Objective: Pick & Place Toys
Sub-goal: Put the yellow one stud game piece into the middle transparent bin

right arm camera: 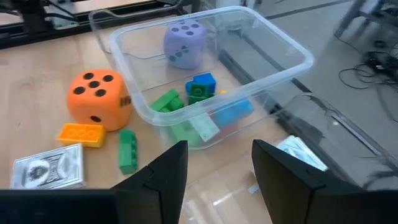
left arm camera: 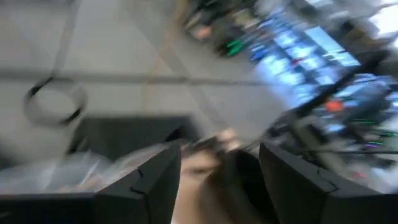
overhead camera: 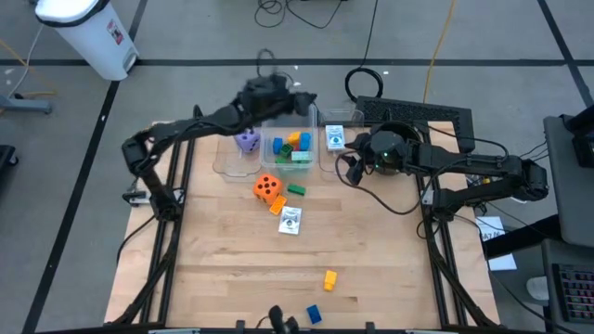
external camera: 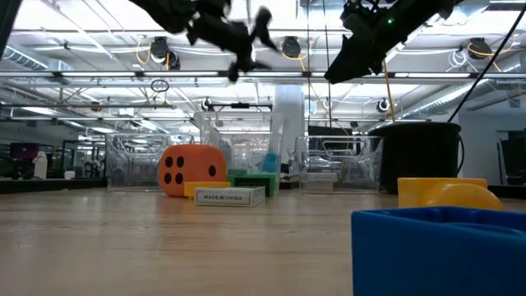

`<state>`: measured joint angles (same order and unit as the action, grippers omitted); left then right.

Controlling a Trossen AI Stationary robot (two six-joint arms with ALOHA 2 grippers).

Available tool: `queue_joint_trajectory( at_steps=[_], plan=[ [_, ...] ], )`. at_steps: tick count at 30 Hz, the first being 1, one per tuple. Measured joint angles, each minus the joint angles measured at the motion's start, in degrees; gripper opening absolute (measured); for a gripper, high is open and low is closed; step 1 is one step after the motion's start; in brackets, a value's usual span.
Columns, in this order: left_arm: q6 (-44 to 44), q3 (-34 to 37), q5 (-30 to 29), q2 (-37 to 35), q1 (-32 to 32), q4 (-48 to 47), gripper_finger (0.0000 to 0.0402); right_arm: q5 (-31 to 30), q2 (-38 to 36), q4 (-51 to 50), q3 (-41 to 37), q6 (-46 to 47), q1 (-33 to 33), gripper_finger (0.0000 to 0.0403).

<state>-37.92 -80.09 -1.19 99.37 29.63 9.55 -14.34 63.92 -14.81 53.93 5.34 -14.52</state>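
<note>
Several coloured blocks (right arm camera: 200, 87) lie in a clear tub (right arm camera: 292, 48) at the table's far side. A purple die (overhead camera: 247, 141) sits just left of them behind clear walls. On the wood rest an orange die (overhead camera: 267, 188), a green block (overhead camera: 296, 190), a yellow block (right arm camera: 81, 134) and a white card (overhead camera: 290, 221). A yellow block (overhead camera: 329, 279) and a blue block (overhead camera: 314, 314) lie near the front edge. My left gripper (left arm camera: 217, 180) hangs open high above the tubs' far side. My right gripper (right arm camera: 219, 168) hovers open to the right of the tubs.
Another clear tub (overhead camera: 339, 139) on the right holds a printed card (overhead camera: 335, 137). A black round pot (external camera: 415, 156) stands beside it under my right arm. Cables and a black keyboard lie on the floor past the far edge. Bare wood stretches across the table's middle.
</note>
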Motion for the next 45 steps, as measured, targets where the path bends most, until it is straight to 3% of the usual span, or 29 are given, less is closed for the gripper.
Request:
queue_joint_trajectory(
  at_steps=[6, 15, 18, 21, 27, 30, 33, 40, 45],
  plan=[
    [7.9, 0.0, 7.2, -10.6, 0.0, 4.2, 0.0211, 6.8, 0.0, 0.0, 0.0, 0.0, 0.0, 0.0170],
    [10.9, 0.0, 27.4, -29.2, -0.7, -2.9, 0.0209, 17.2, 0.0, 0.0, 0.0, 5.7, 0.0, 0.0166],
    [9.8, 0.0, 30.4, -34.2, -3.0, -8.7, 0.0202, 20.5, 0.0, 0.0, 0.0, 7.9, 0.0, 0.0166],
    [10.8, 0.0, 29.1, -37.7, -7.1, -16.2, 0.0194, 22.3, 0.0, 0.2, 0.0, 10.8, 0.0, 0.0166],
    [13.8, 0.0, 15.5, -39.6, -18.0, -29.8, 0.0177, 23.4, 0.0, 0.6, 0.0, 17.5, 2.9, 0.0166],
    [13.7, 0.0, 11.5, -39.4, -22.6, -34.4, 0.0169, 23.3, 0.3, 2.8, 0.0, 19.7, 5.9, 0.0167],
    [12.3, 0.0, 10.2, -38.3, -27.3, -38.2, 0.0164, 22.7, 1.4, 7.6, 0.0, 21.4, 9.3, 0.0166],
    [7.6, 0.0, 7.4, -33.7, -40.1, -43.0, 0.0171, 11.8, 7.6, 28.7, 0.0, 30.1, 18.8, 0.0166],
    [6.5, 0.0, 2.6, -31.0, -49.0, -42.8, 0.0169, 11.4, 13.6, 42.7, 0.0, 32.7, 26.0, 0.0166]
  ],
)
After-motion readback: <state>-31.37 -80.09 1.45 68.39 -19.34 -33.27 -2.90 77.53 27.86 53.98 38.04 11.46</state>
